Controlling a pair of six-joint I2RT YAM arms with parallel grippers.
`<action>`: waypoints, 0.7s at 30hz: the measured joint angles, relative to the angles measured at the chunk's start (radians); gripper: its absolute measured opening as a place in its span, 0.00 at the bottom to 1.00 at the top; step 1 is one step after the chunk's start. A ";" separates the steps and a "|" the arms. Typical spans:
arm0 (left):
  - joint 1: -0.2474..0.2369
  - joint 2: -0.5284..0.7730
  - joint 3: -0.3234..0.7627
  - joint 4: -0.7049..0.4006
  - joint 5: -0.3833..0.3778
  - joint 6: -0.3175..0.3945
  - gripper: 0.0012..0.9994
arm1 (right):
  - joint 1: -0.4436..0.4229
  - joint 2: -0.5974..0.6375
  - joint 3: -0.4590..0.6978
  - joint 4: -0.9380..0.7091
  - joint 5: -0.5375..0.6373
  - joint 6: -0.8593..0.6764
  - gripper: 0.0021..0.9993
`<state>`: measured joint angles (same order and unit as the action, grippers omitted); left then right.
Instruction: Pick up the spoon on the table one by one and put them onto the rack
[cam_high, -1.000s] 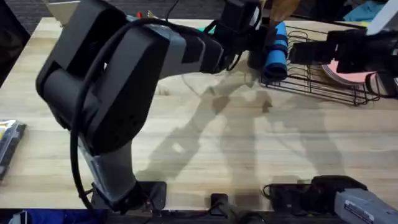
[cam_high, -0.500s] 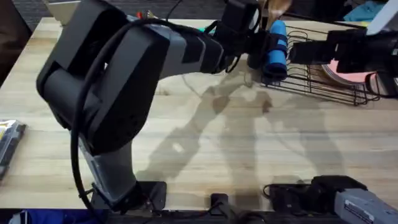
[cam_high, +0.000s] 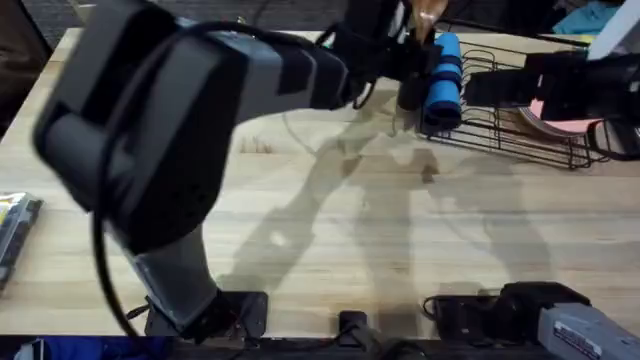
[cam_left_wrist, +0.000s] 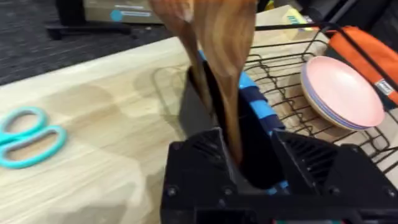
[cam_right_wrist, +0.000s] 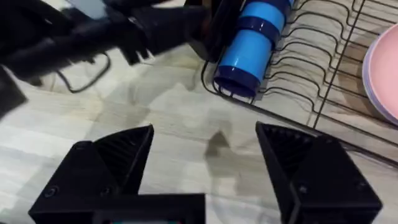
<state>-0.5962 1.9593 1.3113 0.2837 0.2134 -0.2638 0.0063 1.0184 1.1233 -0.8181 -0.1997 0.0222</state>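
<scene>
Pale wood worktop (cam_high: 420, 250), joined planks, visible grain. Black wire rack (cam_high: 520, 120) at far right of worktop, tall black utensil cup (cam_left_wrist: 245, 140) at its near end. Blue cylindrical tumbler (cam_high: 442, 75) lying on rack wires; pink plates (cam_left_wrist: 342, 93) leaning in rack. Left pincer (cam_left_wrist: 249, 165) above cup, letting go of wooden spoon (cam_left_wrist: 227, 56), handle end dipping into cup. Right pincer (cam_right_wrist: 205, 171) parted wide, holding nothing, above worktop beside rack. Teal scissors (cam_left_wrist: 28, 137) flat on worktop, well apart from rack.
</scene>
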 joint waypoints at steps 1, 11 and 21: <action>0.008 -0.013 0.000 -0.017 0.000 0.010 0.50 | 0.000 0.000 0.000 -0.004 0.000 0.000 0.99; 0.071 -0.225 0.000 -0.321 -0.051 0.138 0.60 | 0.000 0.000 0.000 -0.028 0.000 0.000 0.99; 0.169 -0.383 -0.001 -0.729 -0.108 0.165 0.75 | 0.000 0.000 0.000 -0.028 0.000 0.000 0.99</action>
<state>-0.4274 1.5759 1.3106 -0.4449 0.1051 -0.0990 0.0063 1.0187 1.1233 -0.8459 -0.1997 0.0223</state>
